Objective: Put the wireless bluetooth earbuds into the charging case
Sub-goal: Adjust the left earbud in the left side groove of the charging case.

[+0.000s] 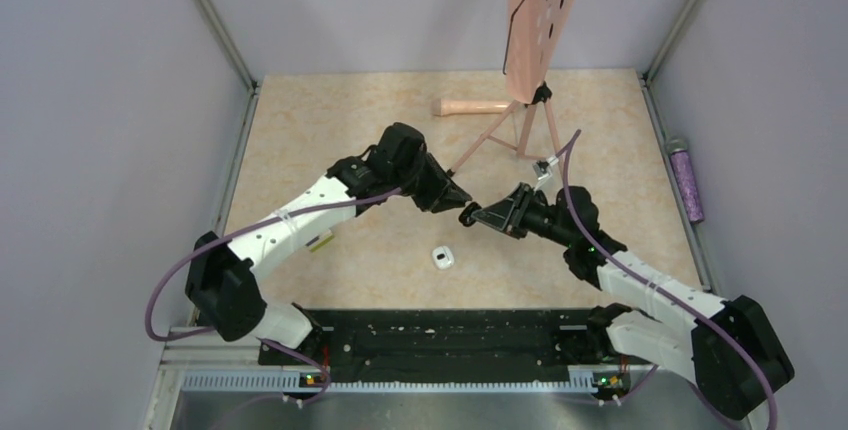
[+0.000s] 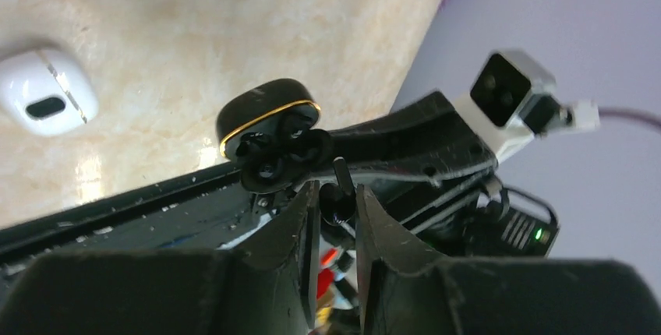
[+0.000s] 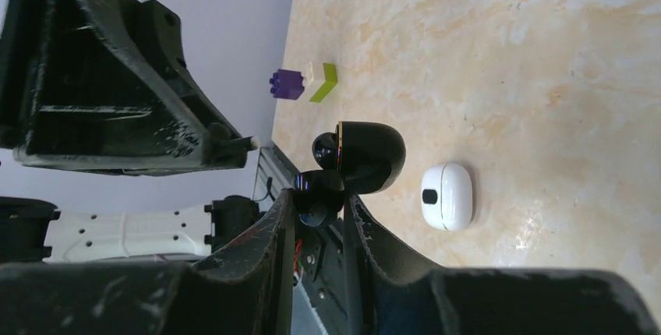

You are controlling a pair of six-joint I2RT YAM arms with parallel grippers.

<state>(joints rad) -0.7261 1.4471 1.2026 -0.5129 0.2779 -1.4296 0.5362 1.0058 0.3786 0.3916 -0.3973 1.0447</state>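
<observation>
The black charging case [image 2: 265,113] with a gold rim is open and held in mid-air. My right gripper [image 3: 319,199] is shut on its lower half [image 3: 319,191]; the rounded half [image 3: 366,156] sticks out past the fingertips. My left gripper [image 2: 337,191] is shut on one tiny black earbud [image 2: 338,199], its stem pointing out, just beside the case's open cavities [image 2: 273,163]. In the top view both grippers, left [image 1: 458,200] and right [image 1: 482,216], meet at the case [image 1: 468,215] above the table's middle. I cannot make out a second earbud.
A shut white case [image 1: 443,256] lies on the table below the grippers, also in the right wrist view [image 3: 448,195]. A purple-and-yellow block [image 3: 300,84] lies near the left arm. A pink stand [image 1: 535,20] is at the back. A purple bottle [image 1: 686,180] lies by the right wall.
</observation>
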